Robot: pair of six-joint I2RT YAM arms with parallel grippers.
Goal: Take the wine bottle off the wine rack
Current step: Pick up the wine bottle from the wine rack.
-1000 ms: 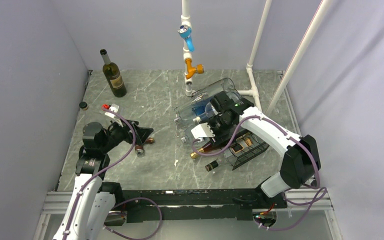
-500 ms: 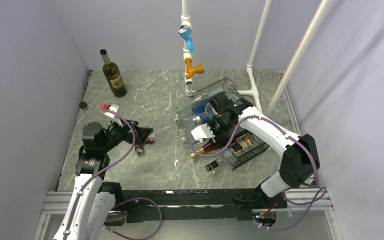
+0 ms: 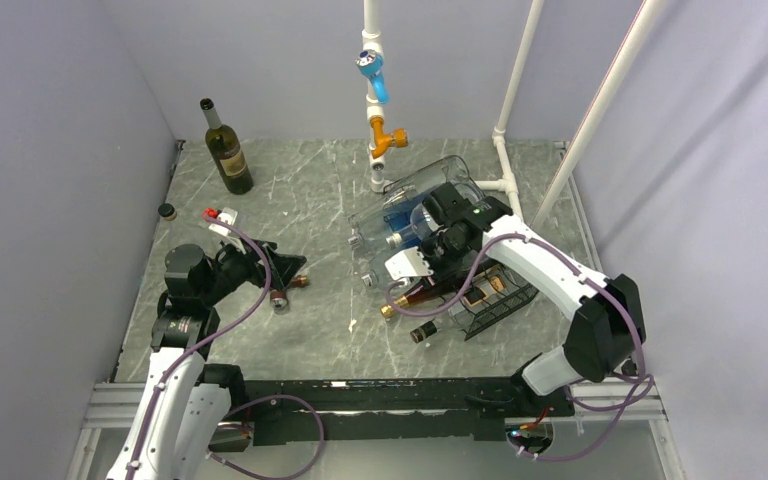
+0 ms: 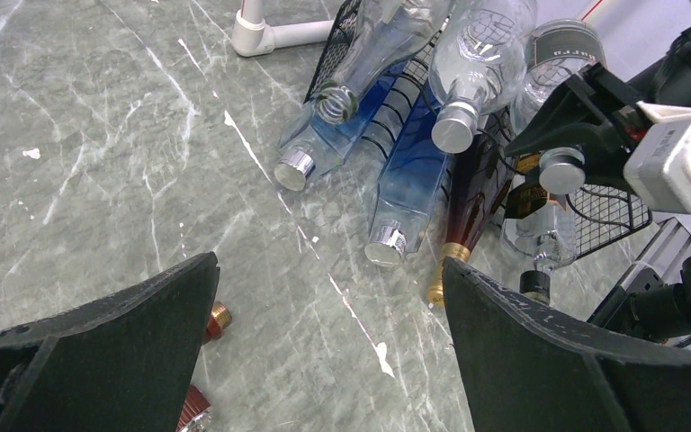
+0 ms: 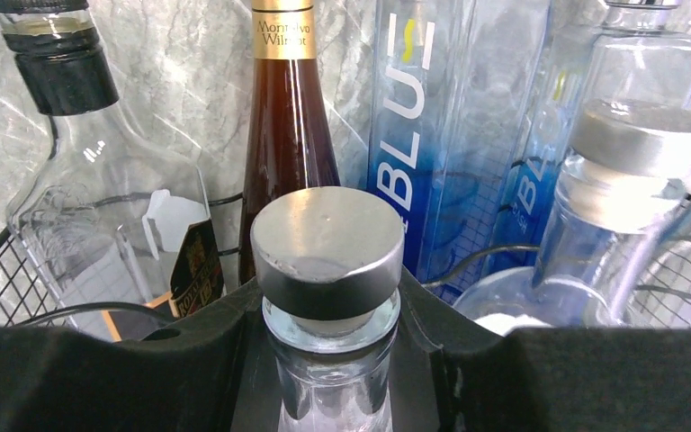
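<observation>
The black wire-mesh wine rack (image 3: 497,300) stands right of centre, with several bottles lying in it, necks pointing left. My right gripper (image 3: 438,243) is shut on the neck of a clear glass bottle with a silver stopper (image 5: 328,252), just below the stopper; the right gripper (image 5: 328,360) holds it over the rack. The left wrist view shows that stopper (image 4: 562,169) too. An amber bottle with a gold cap (image 5: 288,135) and blue bottles (image 5: 418,144) lie under it. My left gripper (image 3: 285,272) is open and empty over the table (image 4: 328,342).
A green wine bottle (image 3: 226,150) stands at the back left. Two small red-and-gold bottles (image 3: 282,297) lie by my left gripper. A white pipe frame (image 3: 505,130) with blue and orange fittings rises behind the rack. A clear bottle with a black cap (image 3: 428,331) sticks out at the rack's near side.
My right arm has shifted very slightly toward the near side, and its gripper has just closed on the clear bottle's neck. The left arm has not moved.
</observation>
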